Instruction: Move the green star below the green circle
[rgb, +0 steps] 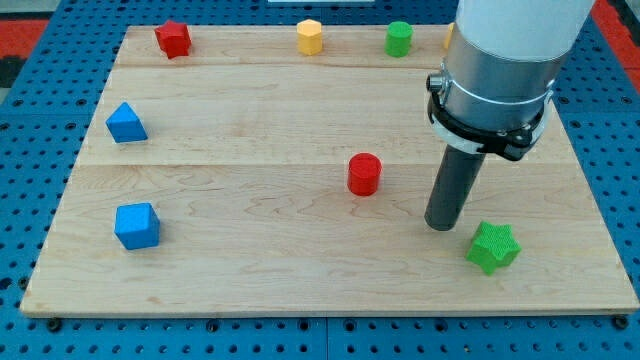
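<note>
Robotics lab bench, wooden board (300, 280) on blue perforated table (40, 130), robot arm (500, 60) overhead

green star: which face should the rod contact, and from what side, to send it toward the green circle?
Push the green star on its bottom-right side, driving up-left toward below the green circle. My tip now sits at its upper left, the wrong side, so circle round first.

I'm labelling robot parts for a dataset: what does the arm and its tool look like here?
A thick white cylindrical arm steps down to a grey metal section ringed by a black clamp collar. Below it, a straight dark rod narrows to my tip. No cables or markings show.
</note>
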